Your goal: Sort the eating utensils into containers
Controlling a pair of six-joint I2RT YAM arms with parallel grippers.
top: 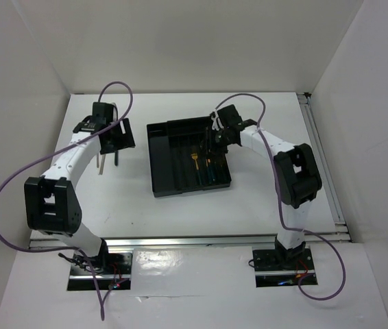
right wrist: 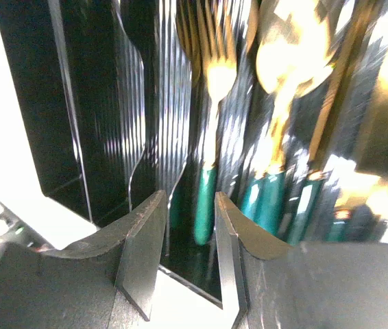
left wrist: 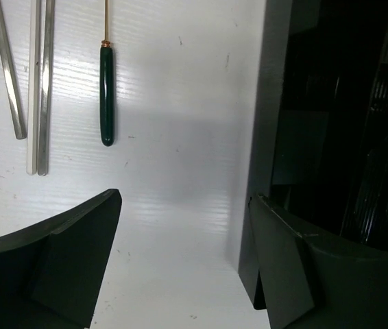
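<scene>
- Hovering above the black rectangular plastic cutlery tray, the right jaws stand slightly apart over a gold-headed, green-handled fork lying in one compartment.
- Left jaws gape wide over the white counter, near silver chopsticks.

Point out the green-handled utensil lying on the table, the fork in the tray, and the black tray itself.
green-handled utensil (left wrist: 107,92): left wrist view, mid handle.
fork (right wrist: 219,75): right wrist view, gold head below tines.
black tray (top: 162,164): top view, bare left compartment floor.
</scene>
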